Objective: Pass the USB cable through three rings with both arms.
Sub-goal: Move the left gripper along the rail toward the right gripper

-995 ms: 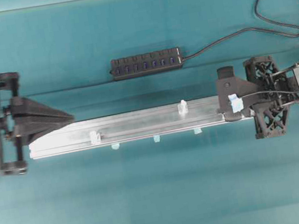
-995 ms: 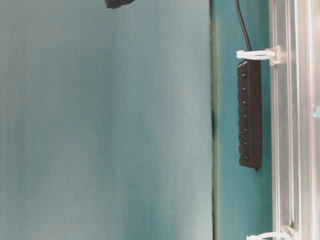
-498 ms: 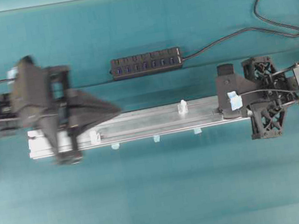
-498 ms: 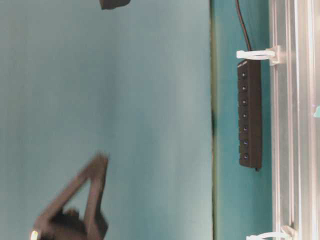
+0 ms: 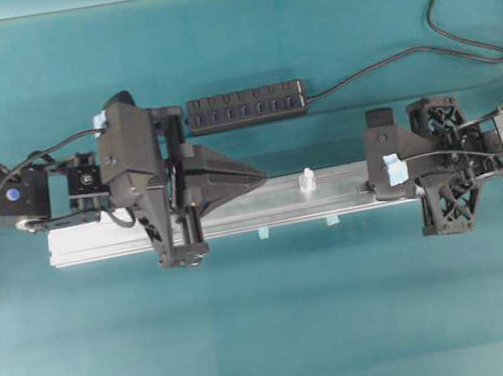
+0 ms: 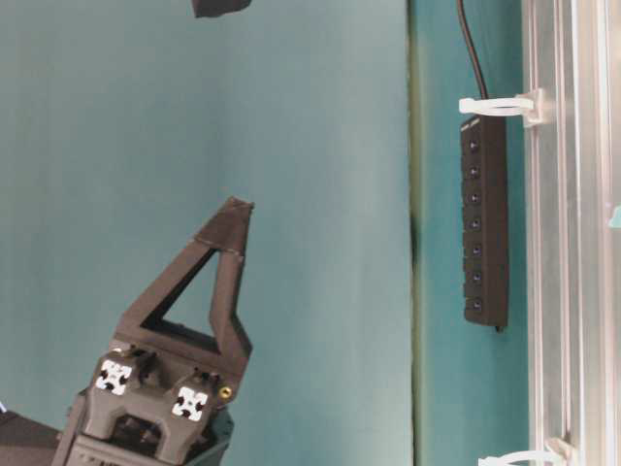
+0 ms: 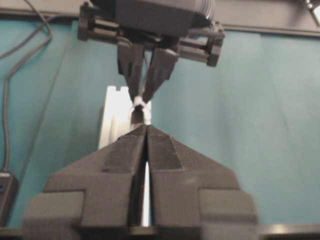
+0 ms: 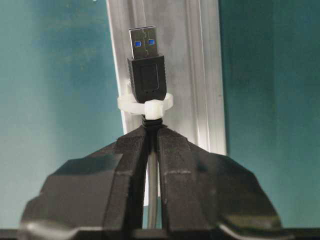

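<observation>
Teal cloth over the table (image 5: 277,338), black frame posts at the back corners. Silver rail (image 5: 349,193) lying lengthwise, black hub (image 5: 246,107) behind it. Right gripper (image 8: 151,131) clamped on the USB cable (image 8: 146,75), plug poking through a whitish ring (image 8: 145,106). Left gripper (image 7: 146,131) above the rail, jaws nearly together, holding nothing.
</observation>
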Robot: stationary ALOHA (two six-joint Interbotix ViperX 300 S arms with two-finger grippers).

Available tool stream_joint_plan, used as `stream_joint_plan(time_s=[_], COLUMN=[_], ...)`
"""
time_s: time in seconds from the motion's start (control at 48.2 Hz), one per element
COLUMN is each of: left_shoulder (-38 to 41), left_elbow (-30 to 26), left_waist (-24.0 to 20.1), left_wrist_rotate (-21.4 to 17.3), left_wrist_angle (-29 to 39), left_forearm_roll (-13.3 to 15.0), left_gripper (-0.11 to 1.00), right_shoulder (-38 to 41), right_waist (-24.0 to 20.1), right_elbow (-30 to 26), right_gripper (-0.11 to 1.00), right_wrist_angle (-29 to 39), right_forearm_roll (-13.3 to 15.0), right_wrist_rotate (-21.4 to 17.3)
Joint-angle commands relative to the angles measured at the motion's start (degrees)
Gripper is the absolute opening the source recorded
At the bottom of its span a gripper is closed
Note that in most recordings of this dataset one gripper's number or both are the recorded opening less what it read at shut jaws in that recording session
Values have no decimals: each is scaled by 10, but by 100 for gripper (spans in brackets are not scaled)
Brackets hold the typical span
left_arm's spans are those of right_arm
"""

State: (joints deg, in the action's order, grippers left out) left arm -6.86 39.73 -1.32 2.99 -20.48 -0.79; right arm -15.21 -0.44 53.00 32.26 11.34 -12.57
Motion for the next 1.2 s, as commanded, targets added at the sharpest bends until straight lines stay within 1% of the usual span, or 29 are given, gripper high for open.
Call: stream_joint_plan(time_s=[0.0,0.166,0.207,0.249,0.353,0.498,0.684,0.85,1.037,1.182], left_shoulder=[2,33,50,65,103,153,204,235,261,287], left_elbow=[-11,-34,-45,-55,-83,-120,-154,-183,-224,-256], left_waist=[0,-3,-4,-4,-4,-2,-1,-2,-4,-3], left_wrist_rotate=[1,-1,-3,-5,-8,-4,-4,-6,-10,-11], left_wrist_angle=[-5,-2,6,14,30,33,45,66,72,105], left_forearm_roll=[-1,-1,-1,-1,-1,-1,-1,-1,-1,-1], left_gripper=[20,71,80,84,82,81,81,81,81,81], right_shoulder=[-5,-5,-5,-5,-4,-5,-5,-4,-4,-5], right_waist=[-2,-1,-1,-2,-1,-2,-1,-1,-1,-1], right_elbow=[-4,-4,-4,-3,-3,-3,-3,-3,-3,-3], right_gripper=[-7,-7,-7,-7,-7,-7,-7,-7,-7,-7], right_wrist_angle=[-7,-13,-15,-16,-18,-19,-19,-22,-30,-30], right_forearm_roll=[-1,-1,-1,-1,-3,-4,-4,-5,-7,-7], right_wrist_rotate=[-7,-7,-7,-8,-8,-8,-8,-8,-8,-8])
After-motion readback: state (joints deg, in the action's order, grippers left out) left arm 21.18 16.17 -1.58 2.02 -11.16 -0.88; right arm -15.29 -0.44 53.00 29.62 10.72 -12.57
